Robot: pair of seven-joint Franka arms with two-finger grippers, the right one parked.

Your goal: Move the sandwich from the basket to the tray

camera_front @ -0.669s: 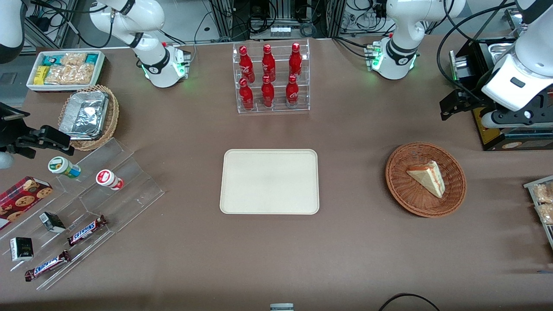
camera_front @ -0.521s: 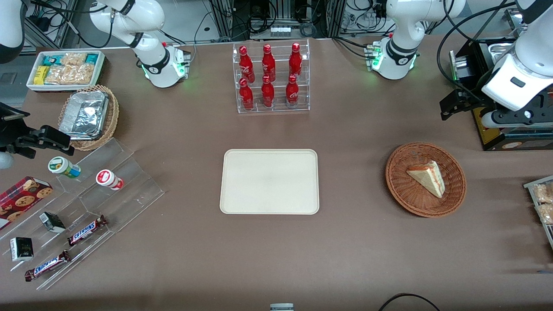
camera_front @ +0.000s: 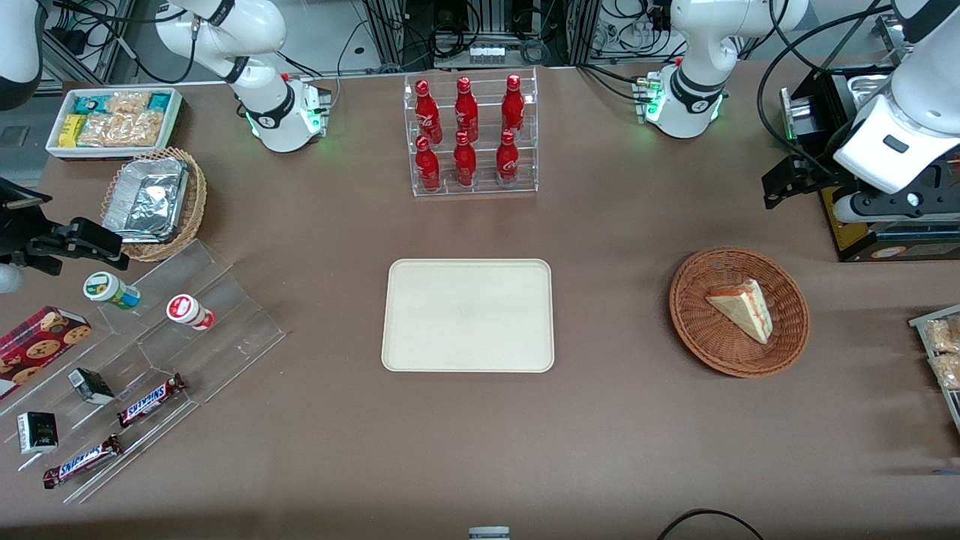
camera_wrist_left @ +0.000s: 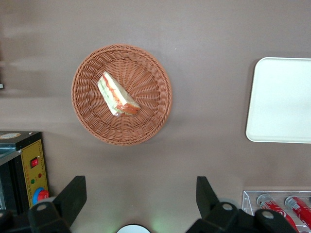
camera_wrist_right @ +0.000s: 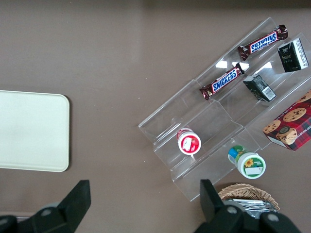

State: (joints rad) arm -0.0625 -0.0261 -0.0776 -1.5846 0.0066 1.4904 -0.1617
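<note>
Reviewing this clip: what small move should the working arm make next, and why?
Probably carry the open gripper sideways until it is over the triangular white-bread sandwich, then lower. The sandwich lies untouched in the round reddish-brown wicker basket, the gripper hangs high above the table beside the basket with nothing between its fingers, and the flat cream rectangular tray holds nothing yet.
</note>
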